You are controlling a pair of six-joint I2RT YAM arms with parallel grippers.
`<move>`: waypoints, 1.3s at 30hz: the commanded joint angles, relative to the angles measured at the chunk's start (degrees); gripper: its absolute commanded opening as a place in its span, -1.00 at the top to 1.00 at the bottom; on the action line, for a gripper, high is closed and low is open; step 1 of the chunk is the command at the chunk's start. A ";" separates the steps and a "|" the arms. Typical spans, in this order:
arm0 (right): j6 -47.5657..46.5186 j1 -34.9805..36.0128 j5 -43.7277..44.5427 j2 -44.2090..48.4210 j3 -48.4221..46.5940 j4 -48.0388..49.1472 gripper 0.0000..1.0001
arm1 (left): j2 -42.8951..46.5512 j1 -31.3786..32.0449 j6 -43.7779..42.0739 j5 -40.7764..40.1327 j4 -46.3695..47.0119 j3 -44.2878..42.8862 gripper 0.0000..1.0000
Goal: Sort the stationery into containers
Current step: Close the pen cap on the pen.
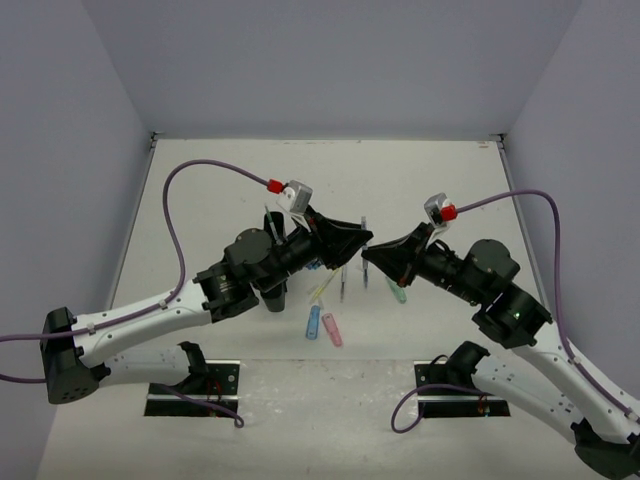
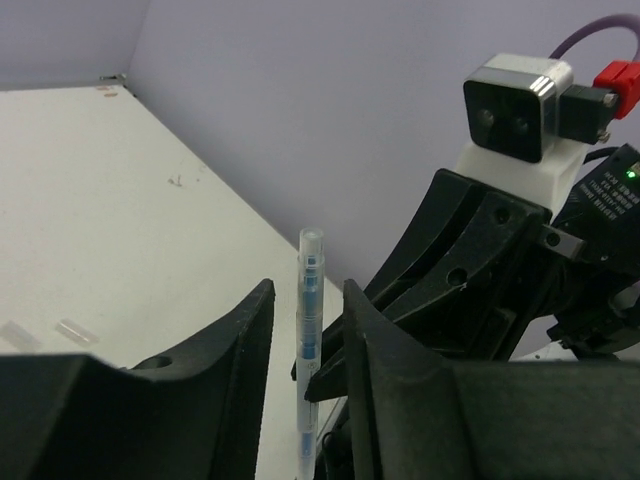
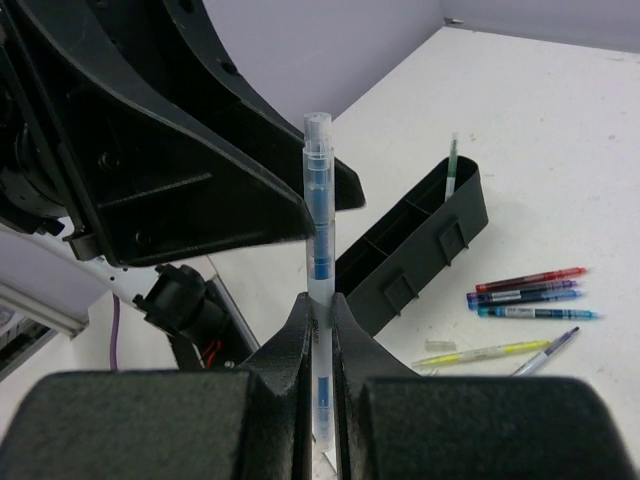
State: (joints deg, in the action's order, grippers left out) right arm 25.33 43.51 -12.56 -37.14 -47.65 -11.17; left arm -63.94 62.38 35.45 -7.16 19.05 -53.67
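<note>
Clear pen (image 3: 318,220), thin, with blue ink inside, being held in the air above the table (image 3: 560,120). Standing between the spread-apart jaws of left gripper (image 2: 306,292), long axis crossing them. Being clamped at its lower part by right gripper (image 3: 318,310), with black organiser (image 3: 440,235) lying beyond.

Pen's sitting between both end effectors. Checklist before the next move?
1. Right end effector clamped on the pen: ok.
2. Left end effector open: ok, a gap shows on either side of the pen.
3. Pen upright in the grip: ok.
4. Left fingers clear of the pen's path: not ok, they flank it.
5. Organiser has room: ok, only a green pen shows, at its far end.
6. Pen's lower tip undamaged: cannot tell, hidden.
</note>
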 commanded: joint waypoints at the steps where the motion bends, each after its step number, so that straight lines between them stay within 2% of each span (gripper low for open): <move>1: -2.65 -0.01 -3.80 -0.60 -1.58 4.46 1.00 | 0.92 0.20 -1.46 0.40 -2.58 -0.96 0.30; 3: -2.61 -0.01 -4.32 -0.23 -1.08 4.35 1.00 | 0.97 0.20 -1.94 0.37 -2.71 -1.50 0.50; 6: -2.45 -0.01 -4.24 0.32 -1.01 4.29 1.00 | 0.90 0.20 -2.44 1.60 -2.83 -1.99 0.92; 12: -2.21 -0.01 -3.25 0.94 -2.00 3.97 1.00 | 0.48 0.20 -3.11 5.90 -1.43 -1.28 1.00; 13: -2.21 -0.01 -4.08 0.85 -2.42 3.80 0.82 | 0.82 0.20 -3.11 6.18 -0.89 -0.52 1.00; 14: -2.21 -0.01 -4.13 0.59 -2.53 3.70 0.81 | 0.84 0.20 -3.19 6.44 -0.20 -0.47 1.00; 15: -2.38 -0.01 -5.53 0.25 -2.37 3.62 0.47 | 1.49 0.20 -3.19 6.87 0.42 0.19 1.00; 16: -2.31 -0.01 -6.36 -0.34 -2.12 3.94 0.35 | 1.95 0.20 -3.44 6.90 1.35 0.48 1.00; 17: -2.23 -0.01 -7.12 -0.62 -1.87 4.19 0.26 | 2.21 0.20 -3.53 6.90 1.58 0.42 1.00; 19: -1.84 -0.01 -8.36 -1.54 -1.11 5.10 0.24 | 2.78 0.20 -4.12 6.90 1.50 -0.06 1.00; 20: -1.70 -0.01 -8.44 -1.61 -0.97 5.59 0.26 | 2.85 0.20 -4.40 6.90 0.94 -0.69 1.00; 23: -1.52 -0.01 -8.84 -1.62 -0.43 6.44 0.62 | 2.97 0.20 -4.69 6.43 -0.37 -1.97 1.00; 24: -1.60 -0.01 -9.31 -1.62 -0.43 6.64 0.65 | 3.14 0.20 -4.71 6.18 -0.70 -2.06 1.00; 25: -1.60 -0.01 -9.96 -1.62 -0.43 7.04 0.87 | 3.27 0.20 -4.91 6.05 -0.90 -2.13 1.00; 26: -1.60 -0.01 -10.44 -1.55 -0.43 7.39 0.98 | 3.36 0.20 -5.02 5.89 -0.95 -2.14 1.00; 27: -1.70 -0.01 -10.95 -1.43 -0.33 7.88 1.00 | 3.34 0.15 -5.14 5.94 -1.10 -2.24 0.88; 28: -1.88 -0.01 -11.12 -1.29 -0.21 8.24 1.00 | 3.30 0.11 -5.48 5.84 -1.56 -2.45 0.55; 30: -2.50 -0.01 -10.44 -0.97 0.00 8.23 1.00 | 3.34 0.15 -6.60 4.65 -3.40 -3.38 -0.56; 31: -2.90 -0.01 -10.08 -0.82 0.11 7.93 1.00 | 3.38 0.20 -7.10 3.78 -4.50 -4.08 -0.99; 35: -3.97 -0.01 -9.87 -0.86 0.44 6.81 1.00 | 3.50 0.20 -9.47 2.02 -7.81 -6.27 -0.95; 37: -4.21 -0.01 -10.55 -0.92 0.69 6.81 1.00 | 3.62 0.20 -10.39 1.46 -8.73 -7.31 -0.76; 39: -4.16 -0.01 -11.47 -0.93 0.79 6.94 1.00 | 3.65 0.11 -10.93 1.26 -9.60 -8.10 -0.46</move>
State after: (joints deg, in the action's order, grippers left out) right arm 22.80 43.40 -22.08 -38.46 -47.34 -6.33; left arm -61.74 62.63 28.26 -4.00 11.83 -57.94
